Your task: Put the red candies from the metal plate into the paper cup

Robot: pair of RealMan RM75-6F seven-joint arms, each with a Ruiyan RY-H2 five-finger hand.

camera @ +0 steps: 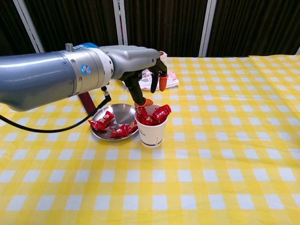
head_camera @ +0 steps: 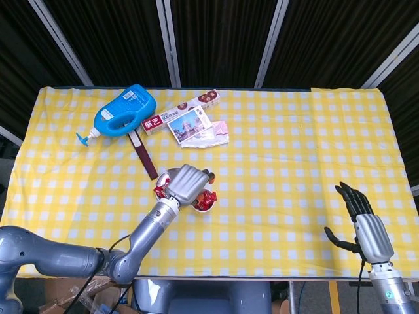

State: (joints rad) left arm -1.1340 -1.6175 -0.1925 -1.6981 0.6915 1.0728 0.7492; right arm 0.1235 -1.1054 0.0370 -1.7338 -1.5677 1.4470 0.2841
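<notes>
While crinkly red candies [camera: 114, 127] (foil-wrapped) dot the round metal plate [camera: 120, 112].

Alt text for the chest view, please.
The left hand hangs, fingers pointing down, over a paper cup holding red candies. More red candies lie on the metal plate touching the cup's left side, on a yellow checked tablecloth.

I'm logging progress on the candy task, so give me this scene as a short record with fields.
left hand: above the paper cup, holding nothing visible
right hand: open, over the table's right edge
paper cup: upright beside the plate, red candies inside
metal plate: some red candies left
table: yellow checked cloth
</notes>
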